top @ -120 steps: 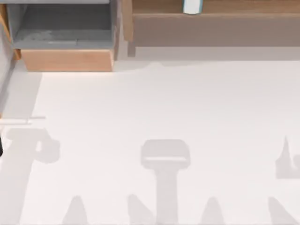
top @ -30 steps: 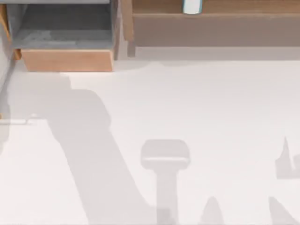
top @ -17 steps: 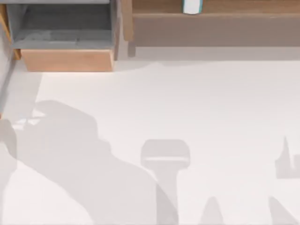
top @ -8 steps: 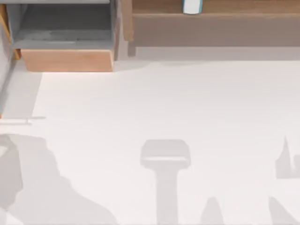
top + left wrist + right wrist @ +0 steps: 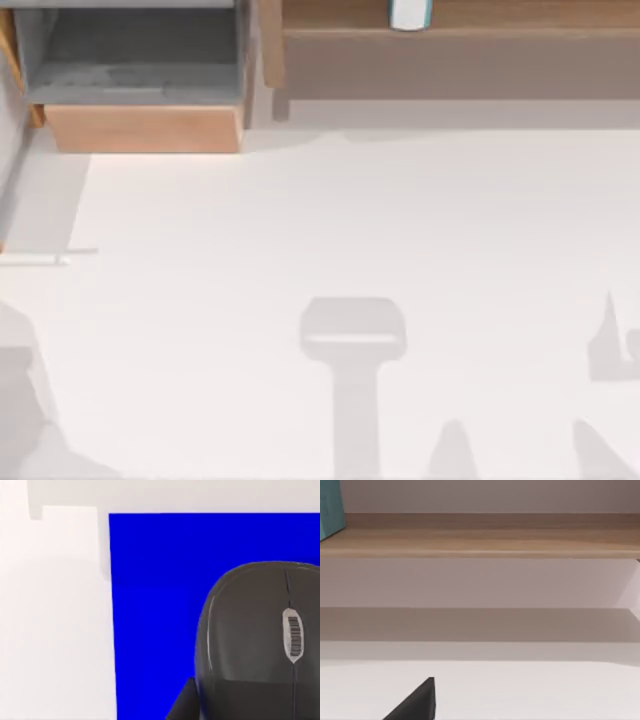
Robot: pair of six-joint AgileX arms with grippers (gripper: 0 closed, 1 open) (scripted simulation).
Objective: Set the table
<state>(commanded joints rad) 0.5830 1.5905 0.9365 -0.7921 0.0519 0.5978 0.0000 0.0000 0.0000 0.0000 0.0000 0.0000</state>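
No text, label, brand or number can be read; the mouse (image 5: 260, 640) and blue mat (image 5: 155, 605) are unmarked.

Bright, even light; soft grey shadows across the table (image 5: 400, 220)

Left wrist view. A dark grey computer mouse (image 5: 255, 640), with a pale ribbed scroll wheel (image 5: 293, 633) set in its centre seam, rests on a bright blue mat (image 5: 155, 605). The mat lies flat on the white table (image 5: 55, 630), its straight edge and one corner visible. A black wedge (image 5: 184, 704) adjoins the mouse.
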